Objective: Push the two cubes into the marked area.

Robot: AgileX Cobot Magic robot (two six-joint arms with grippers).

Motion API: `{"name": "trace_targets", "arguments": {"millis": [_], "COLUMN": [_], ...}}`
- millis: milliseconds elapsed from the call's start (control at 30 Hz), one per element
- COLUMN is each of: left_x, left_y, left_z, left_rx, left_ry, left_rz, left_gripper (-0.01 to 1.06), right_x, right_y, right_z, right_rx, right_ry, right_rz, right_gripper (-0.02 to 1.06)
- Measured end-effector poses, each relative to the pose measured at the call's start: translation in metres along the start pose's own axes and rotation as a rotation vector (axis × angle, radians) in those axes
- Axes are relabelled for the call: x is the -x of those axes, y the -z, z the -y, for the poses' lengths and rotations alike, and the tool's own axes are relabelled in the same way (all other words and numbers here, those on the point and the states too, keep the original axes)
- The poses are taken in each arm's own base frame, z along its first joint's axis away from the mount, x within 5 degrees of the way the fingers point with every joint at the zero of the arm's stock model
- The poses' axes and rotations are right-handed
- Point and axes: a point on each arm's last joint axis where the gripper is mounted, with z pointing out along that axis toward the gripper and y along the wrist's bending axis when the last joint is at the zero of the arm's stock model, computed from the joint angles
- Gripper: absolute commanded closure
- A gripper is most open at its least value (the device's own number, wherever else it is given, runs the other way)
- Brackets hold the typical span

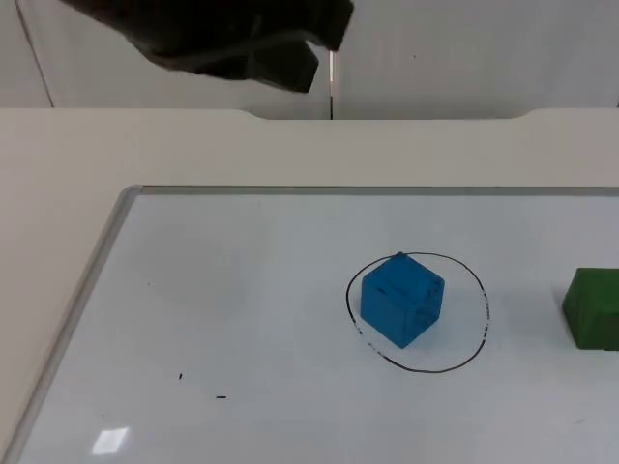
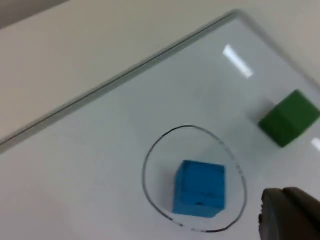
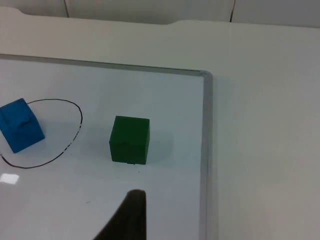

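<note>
A blue cube (image 1: 401,298) (image 2: 199,195) (image 3: 20,125) stands inside the black hand-drawn circle (image 1: 459,333) (image 2: 165,155) (image 3: 55,130) on the whiteboard. To the circle's right, near the picture's right edge, a green cube (image 1: 592,307) (image 2: 289,117) (image 3: 130,140) sits outside the line with a gap to it. My left gripper (image 1: 280,58) (image 2: 290,215) hangs high over the table's back, far from both cubes. My right gripper (image 3: 127,217) is high above the table, apart from the green cube.
The whiteboard lies flat on the white table, with a raised grey frame (image 1: 116,222) (image 3: 205,150) along its left, far and right sides. Two small black marks (image 1: 221,396) dot the board at the front left. The grey partition wall (image 1: 464,48) closes the back.
</note>
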Motion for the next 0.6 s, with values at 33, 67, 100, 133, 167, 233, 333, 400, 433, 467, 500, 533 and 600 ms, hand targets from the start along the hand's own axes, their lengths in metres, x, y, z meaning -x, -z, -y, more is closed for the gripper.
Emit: {"name": "trace_targets", "arguments": {"millis": [33,67,100,133,167,233,333,400,433,467,500,533,600], "left_x": [-0.004,-0.010,-0.019,-0.019,-0.027,-0.039,-0.048,-0.051,-0.050,-0.050,-0.049,-0.049,-0.049], "left_y": [0.005,0.008,0.009,0.009,0.010,0.015,0.020,0.032,0.038,0.038,0.045,0.051,0.067], "left_z": [0.003,0.006,0.009,0.009,0.010,0.014,0.016,0.019,0.021,0.021,0.023,0.024,0.028], "left_rx": [-0.022,-0.054,-0.080,-0.080,-0.097,-0.131,-0.144,-0.152,-0.153,-0.153,-0.155,-0.156,-0.153], "left_ry": [-0.005,0.009,0.010,0.010,0.003,0.040,0.052,0.044,0.037,0.037,0.029,0.029,0.038], "left_rz": [0.017,0.031,0.035,0.035,0.037,0.054,0.067,0.104,0.126,0.126,0.149,0.169,0.213], "left_gripper": [1.05,1.05,1.05,1.05,1.05,1.05,1.05,1.05,1.05,1.05,1.05,1.05,1.05], "right_x": [0.000,0.000,0.000,0.000,0.000,0.000,0.000,0.000,0.000,0.000,0.000,0.000,0.000], "right_y": [0.000,0.000,0.000,0.000,0.000,0.000,0.000,0.000,0.000,0.000,0.000,0.000,0.000], "right_z": [0.000,0.000,0.000,0.000,0.000,0.000,0.000,0.000,0.000,0.000,0.000,0.000,0.000], "right_rx": [0.000,0.000,0.000,0.000,0.000,0.000,0.000,0.000,0.000,0.000,0.000,0.000,0.000], "right_ry": [0.000,0.000,0.000,0.000,0.000,0.000,0.000,0.000,0.000,0.000,0.000,0.000,0.000], "right_rz": [0.000,0.000,0.000,0.000,0.000,0.000,0.000,0.000,0.000,0.000,0.000,0.000,0.000], "right_gripper": [-0.01,-0.01,-0.01,-0.01,-0.01,-0.01,-0.01,-0.01,-0.01,-0.01,-0.01,-0.01,-0.01]}}
